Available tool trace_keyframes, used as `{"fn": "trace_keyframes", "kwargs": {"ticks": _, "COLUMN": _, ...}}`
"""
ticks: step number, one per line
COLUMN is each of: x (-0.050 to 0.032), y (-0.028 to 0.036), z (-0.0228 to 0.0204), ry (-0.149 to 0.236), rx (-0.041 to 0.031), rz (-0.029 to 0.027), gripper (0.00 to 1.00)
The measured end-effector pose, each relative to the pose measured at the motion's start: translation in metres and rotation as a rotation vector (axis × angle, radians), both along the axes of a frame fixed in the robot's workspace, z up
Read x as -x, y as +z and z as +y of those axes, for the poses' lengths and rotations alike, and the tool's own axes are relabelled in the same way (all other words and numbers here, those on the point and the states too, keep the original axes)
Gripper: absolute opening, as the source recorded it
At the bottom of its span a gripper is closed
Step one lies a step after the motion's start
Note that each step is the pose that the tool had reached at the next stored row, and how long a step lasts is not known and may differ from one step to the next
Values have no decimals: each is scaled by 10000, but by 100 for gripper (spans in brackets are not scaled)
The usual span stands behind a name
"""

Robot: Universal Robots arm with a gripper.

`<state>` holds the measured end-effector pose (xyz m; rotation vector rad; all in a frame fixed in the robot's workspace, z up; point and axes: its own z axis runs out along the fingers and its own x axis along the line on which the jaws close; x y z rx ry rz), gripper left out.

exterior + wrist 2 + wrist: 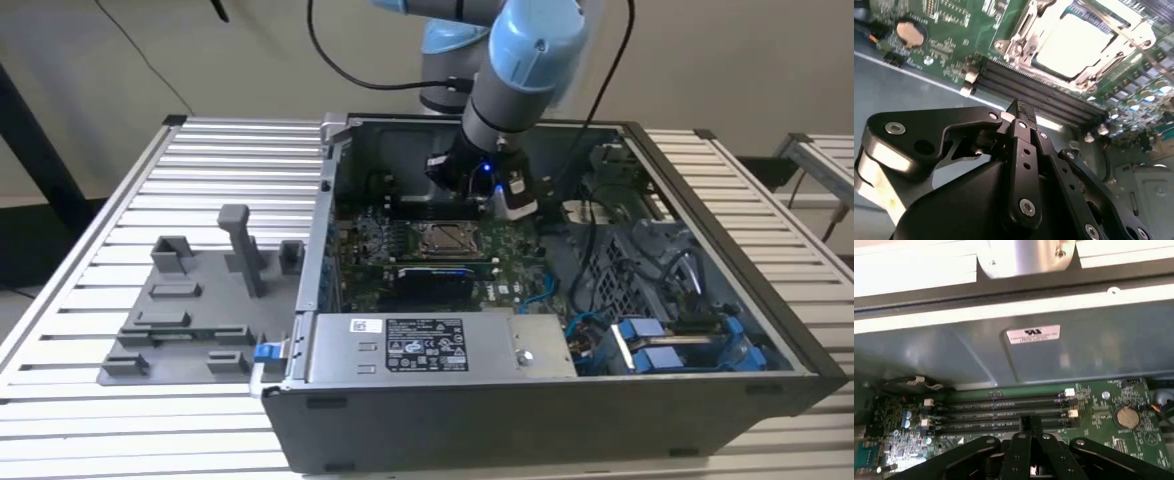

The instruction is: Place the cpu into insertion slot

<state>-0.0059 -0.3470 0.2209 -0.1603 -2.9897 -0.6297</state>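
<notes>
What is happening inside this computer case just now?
One robot arm reaches into the open computer case. Its gripper hangs over the board near the long memory slots, fingers shut, nothing visible between them. In the second wrist view a pale square, seemingly the cpu, lies inside the insertion slot, apart from the gripper.

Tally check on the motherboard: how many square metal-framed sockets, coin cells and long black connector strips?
Insertion slot: 1
Coin cell: 1
Long black connector strips: 4
Total: 6
</notes>
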Motion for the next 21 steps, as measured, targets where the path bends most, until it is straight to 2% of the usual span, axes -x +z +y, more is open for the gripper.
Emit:
{"fn": "trace_keyframes", "kwargs": {"ticks": 7, "x": 0, "y": 0, "z": 0, "ry": -2, "rx": 1097, "rz": 227, "gripper": 11}}
{"fn": "trace_keyframes", "kwargs": {"ticks": 8, "x": 0, "y": 0, "z": 0, "ry": -7, "rx": 1161, "rz": 229, "gripper": 11}}
{"fn": "trace_keyframes", "kwargs": {"ticks": 12, "x": 0, "y": 0, "z": 0, "ry": -9, "rx": 1161, "rz": 229, "gripper": 11}}
{"fn": "trace_keyframes", "kwargs": {"ticks": 14, "x": 0, "y": 29, "z": 0, "ry": -13, "rx": 1163, "rz": 231, "gripper": 11}}
{"fn": "trace_keyframes", "kwargs": {"ticks": 18, "x": 3, "y": 209, "z": -20, "ry": -14, "rx": 1161, "rz": 231, "gripper": 11}}
{"fn": "trace_keyframes", "kwargs": {"ticks": 21, "x": 13, "y": 320, "z": -44, "ry": -14, "rx": 1163, "rz": 231, "gripper": 11}}
